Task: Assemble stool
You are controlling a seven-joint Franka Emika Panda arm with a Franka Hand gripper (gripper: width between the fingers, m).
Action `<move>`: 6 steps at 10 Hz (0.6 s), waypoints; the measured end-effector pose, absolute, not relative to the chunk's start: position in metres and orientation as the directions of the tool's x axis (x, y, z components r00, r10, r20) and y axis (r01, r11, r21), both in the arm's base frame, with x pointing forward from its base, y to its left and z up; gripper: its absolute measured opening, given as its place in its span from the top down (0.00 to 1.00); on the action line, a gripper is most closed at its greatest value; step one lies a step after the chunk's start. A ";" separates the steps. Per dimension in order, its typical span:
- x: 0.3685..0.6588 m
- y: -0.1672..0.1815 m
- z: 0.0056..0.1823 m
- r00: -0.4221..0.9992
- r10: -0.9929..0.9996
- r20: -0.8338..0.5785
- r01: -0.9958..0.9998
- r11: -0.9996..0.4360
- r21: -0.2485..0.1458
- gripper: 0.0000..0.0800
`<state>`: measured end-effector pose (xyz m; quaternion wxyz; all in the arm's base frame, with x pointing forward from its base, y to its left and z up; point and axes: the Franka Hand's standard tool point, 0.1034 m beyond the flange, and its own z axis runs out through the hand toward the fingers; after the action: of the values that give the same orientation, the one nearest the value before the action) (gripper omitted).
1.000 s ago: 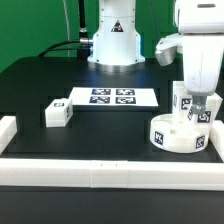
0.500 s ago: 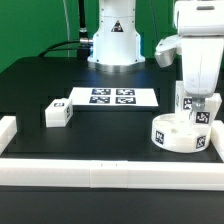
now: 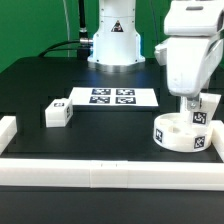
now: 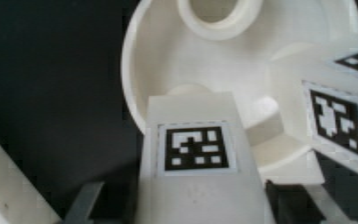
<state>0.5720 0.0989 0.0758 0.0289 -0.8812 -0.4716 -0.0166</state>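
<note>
Seat (image 3: 180, 133): worktop's (image 3: 40, 80) 4 o'clock in the exterior view.
Hand (image 3: 193, 103): above seat, fingers (image 4: 91, 196) flanking upright leg (image 4: 197, 140); clamped.
Loose leg (image 3: 57, 113): 9 o'clock, well apart from seat.

Table (image 3: 95, 138): black, matte top. Marker board (image 3: 111, 97): flat white sheet with four black tags, lying toward the table's rear. White border rail (image 3: 100, 172) along the front edge; green backdrop (image 3: 35, 25) behind.
</note>
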 end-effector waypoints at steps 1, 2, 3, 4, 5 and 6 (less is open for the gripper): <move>0.572 0.100 0.076 0.611 0.789 0.055 0.791 -0.610 -0.040 0.57; 0.572 0.101 0.076 0.687 0.724 0.051 0.726 -0.686 -0.046 0.57; 0.572 0.101 0.076 0.734 0.677 0.048 0.679 -0.733 -0.049 0.57; 0.572 0.100 0.076 0.780 0.624 0.046 0.626 -0.778 -0.053 0.57; 0.572 0.099 0.076 0.849 0.527 0.044 0.529 -0.847 -0.058 0.57; 0.573 0.098 0.076 0.870 0.492 0.043 0.494 -0.868 -0.060 0.57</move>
<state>0.5729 0.0979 0.0759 0.0344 -0.9663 -0.2549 -0.0134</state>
